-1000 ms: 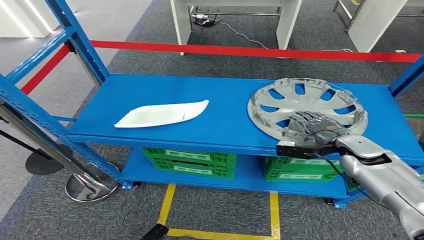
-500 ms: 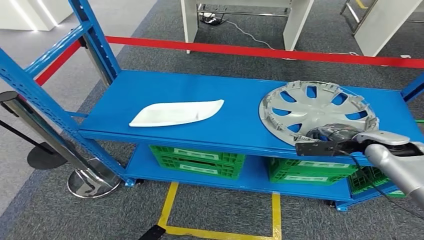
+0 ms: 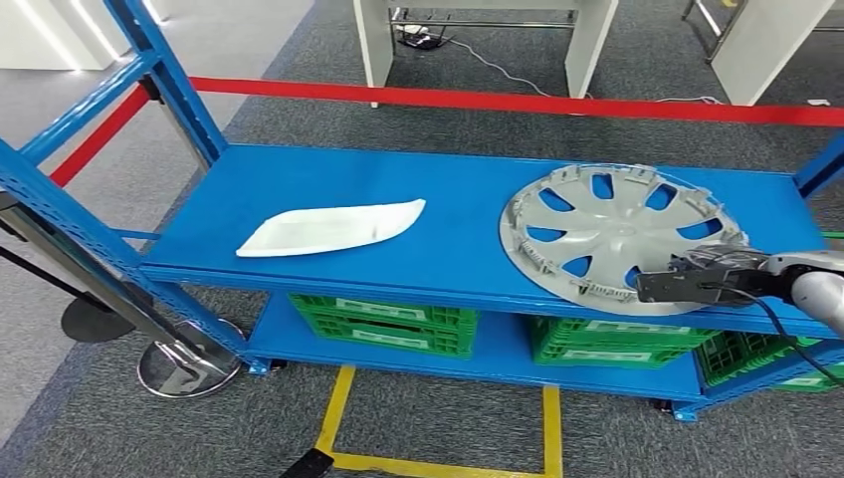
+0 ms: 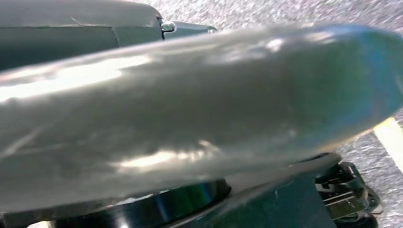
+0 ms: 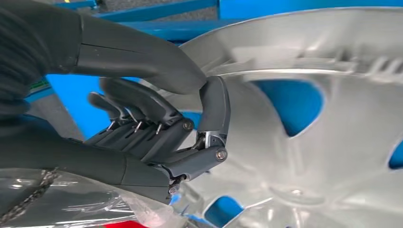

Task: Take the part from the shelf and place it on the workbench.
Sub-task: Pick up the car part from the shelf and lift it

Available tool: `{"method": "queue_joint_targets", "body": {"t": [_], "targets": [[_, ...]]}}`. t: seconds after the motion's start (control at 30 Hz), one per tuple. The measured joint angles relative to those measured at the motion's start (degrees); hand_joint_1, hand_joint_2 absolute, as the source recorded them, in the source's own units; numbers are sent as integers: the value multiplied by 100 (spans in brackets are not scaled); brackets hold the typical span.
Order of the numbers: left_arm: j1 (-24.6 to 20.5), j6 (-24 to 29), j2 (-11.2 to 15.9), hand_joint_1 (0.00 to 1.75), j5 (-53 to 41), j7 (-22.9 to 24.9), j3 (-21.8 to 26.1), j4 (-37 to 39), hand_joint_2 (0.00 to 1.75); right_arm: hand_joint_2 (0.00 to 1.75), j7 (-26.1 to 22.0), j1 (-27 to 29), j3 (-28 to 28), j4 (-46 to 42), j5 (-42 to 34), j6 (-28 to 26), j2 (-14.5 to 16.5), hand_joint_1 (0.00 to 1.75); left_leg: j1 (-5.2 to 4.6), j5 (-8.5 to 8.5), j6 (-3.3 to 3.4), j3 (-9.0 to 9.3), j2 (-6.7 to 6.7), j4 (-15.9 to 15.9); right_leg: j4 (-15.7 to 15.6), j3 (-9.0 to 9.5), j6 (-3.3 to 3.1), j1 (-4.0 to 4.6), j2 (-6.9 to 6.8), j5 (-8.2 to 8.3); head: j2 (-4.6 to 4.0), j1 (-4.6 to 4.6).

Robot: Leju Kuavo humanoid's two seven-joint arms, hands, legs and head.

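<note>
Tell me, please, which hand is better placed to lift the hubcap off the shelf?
The right hand: it is already at the near rim of the silver hubcap on the blue shelf, its fingers curled by the rim. The left arm appears to hang low.

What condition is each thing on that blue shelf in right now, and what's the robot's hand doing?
Hubcap: lying flat, near edge overhanging the shelf.
White part: lying flat, untouched.
Right hand: at the hubcap's near rim, fingers curled; grip unclear.
Green crates: on the lower shelf.
</note>
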Motion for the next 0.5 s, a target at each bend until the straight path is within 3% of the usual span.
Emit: {"method": "queue_joint_targets", "body": {"t": [0.07,0.1,0.13,0.17,0.23,0.3,0.43,0.5], "targets": [[-1,1,0,0,-11,0,15,0,0,175,36,-38,170,-70,-122,-59,-80,41,12,-322,-34,-363,5,762,1,22,-35,8,-3,-19,0,-12],[4,1,1,0,-13,0,22,0,0,175,56,-37,247,-93,-154,-114,-108,0,15,-401,-37,-524,5,1065,2,29,-43,13,-2,-25,0,-11],[8,1,1,0,-15,1,29,0,0,175,74,-29,312,-110,-169,-211,-127,0,15,-377,-31,-612,5,1199,2,37,-48,18,2,-31,0,-12],[10,1,1,0,-15,1,33,0,0,175,88,-14,366,-119,-156,-374,-137,0,14,-234,-15,-594,5,1098,3,47,-49,23,6,-36,0,-13],[5,3,2,0,-10,2,41,-1,0,175,74,44,441,-115,-50,-892,-122,0,5,217,46,-324,5,400,3,77,-39,32,12,-51,0,-13],[-8,7,0,0,-5,5,53,-1,0,175,23,138,484,-55,117,-1459,-71,0,-14,459,106,-68,7,-227,11,76,-7,52,11,-62,0,-9],[-8,11,-7,0,2,14,74,0,0,175,-66,345,471,96,355,-2021,58,0,-28,472,177,-2,6,-439,2,42,111,49,4,-59,0,-4],[-22,11,-15,0,4,15,78,0,0,175,-100,413,423,133,429,-2137,110,0,-2,512,237,26,9,-501,257,-92,163,41,2,-238,0,11]]}}
